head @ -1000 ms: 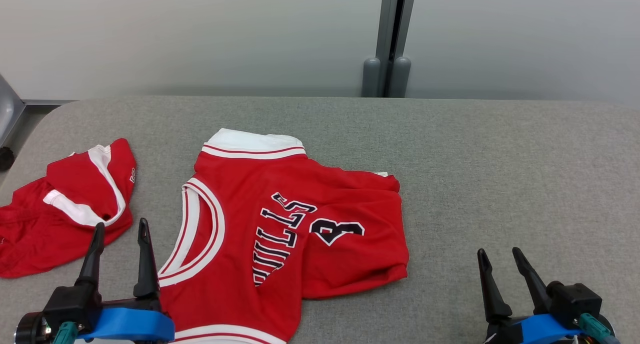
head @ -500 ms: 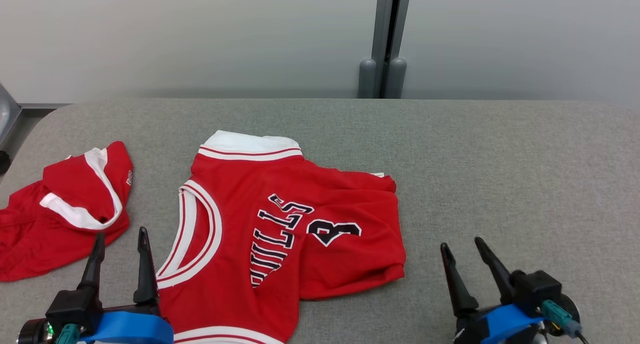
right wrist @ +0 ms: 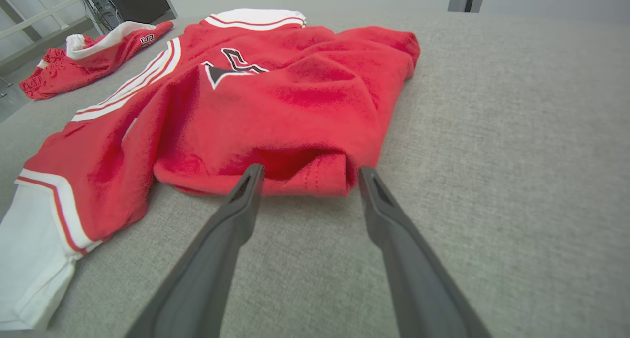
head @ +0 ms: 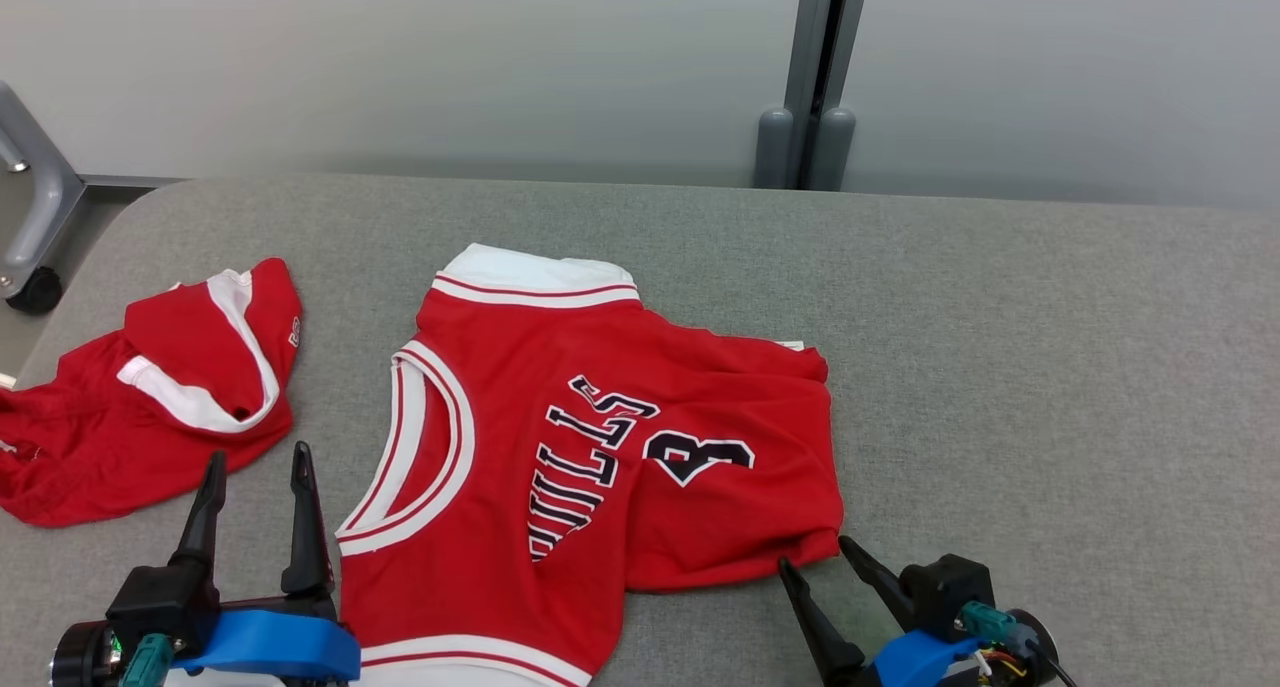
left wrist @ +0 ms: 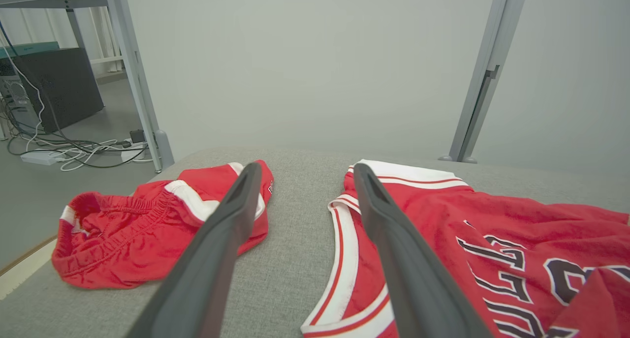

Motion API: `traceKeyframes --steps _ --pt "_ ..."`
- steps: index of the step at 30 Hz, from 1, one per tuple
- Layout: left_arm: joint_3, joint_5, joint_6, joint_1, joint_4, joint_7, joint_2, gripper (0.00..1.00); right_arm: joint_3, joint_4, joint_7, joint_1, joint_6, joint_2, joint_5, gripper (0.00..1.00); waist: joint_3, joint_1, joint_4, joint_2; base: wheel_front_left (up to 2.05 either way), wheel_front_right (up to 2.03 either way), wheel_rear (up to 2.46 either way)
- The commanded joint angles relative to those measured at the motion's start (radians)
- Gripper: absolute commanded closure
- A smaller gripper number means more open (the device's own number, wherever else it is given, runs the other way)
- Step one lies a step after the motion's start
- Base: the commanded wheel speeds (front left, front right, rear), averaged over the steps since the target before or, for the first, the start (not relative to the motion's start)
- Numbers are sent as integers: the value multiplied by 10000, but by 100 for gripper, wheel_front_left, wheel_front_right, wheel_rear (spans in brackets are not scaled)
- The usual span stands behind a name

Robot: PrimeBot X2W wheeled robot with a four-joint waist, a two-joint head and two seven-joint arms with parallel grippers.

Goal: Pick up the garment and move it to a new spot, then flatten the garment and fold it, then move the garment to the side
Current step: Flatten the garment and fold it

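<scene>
Both grippers sit at the near edge of the table (head: 1000, 367), fingers spread and holding nothing.

The right gripper (head: 813, 551) leans in toward the left, its fingertips right at the folded near-right corner of the red jersey (head: 600, 437) (contact cannot be told). The left gripper (head: 257, 452) points straight away over bare cloth beside the jersey's white neckline trim. The jersey lies mid-table, lettering up and its right side folded over; red shorts (head: 150, 397) lie bunched farther left.
</scene>
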Motion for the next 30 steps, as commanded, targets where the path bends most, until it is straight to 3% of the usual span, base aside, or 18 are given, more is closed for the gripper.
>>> traceKeyframes --steps 1,6,7,8,9,14,18,24,30 --pt "-8 52 -44 -169 -4 -44 -6 0 14 41 19 -200 1 -46 4 0 15 -1 23 -1 0 0 0" --pt "66 116 -88 -187 38 -44 -84 0 351 670 -220 -625 1 -33 338 0 54 -1 118 -1 0 0 0" --pt "87 118 -104 -193 52 -45 -92 0 401 819 -267 -726 1 -32 450 6 55 -1 127 -1 0 0 0" --pt "108 128 -117 -198 70 -45 -96 0 485 1001 -273 -810 1 -29 543 64 55 -1 130 -1 0 0 0" --pt "128 142 -131 -208 77 -45 -105 0 571 1184 -305 -908 1 -27 581 100 54 -1 132 -1 0 0 0" --pt "233 154 -159 -181 111 -45 -140 0 910 1849 -654 -1296 1 -22 896 100 -31 -1 39 -1 0 0 0" --pt "317 125 -180 50 168 -45 -172 0 872 1650 -930 -933 1 -77 1013 100 -178 -1 -211 -1 0 0 0" --pt "390 42 -199 187 160 -43 -252 0 432 106 -857 445 1 -697 816 100 -291 -1 -671 -1 0 0 0" --pt "428 9 -214 151 112 -45 -322 0 -842 -2224 75 2293 1 -897 611 100 -155 -1 -1000 -1 0 0 0"
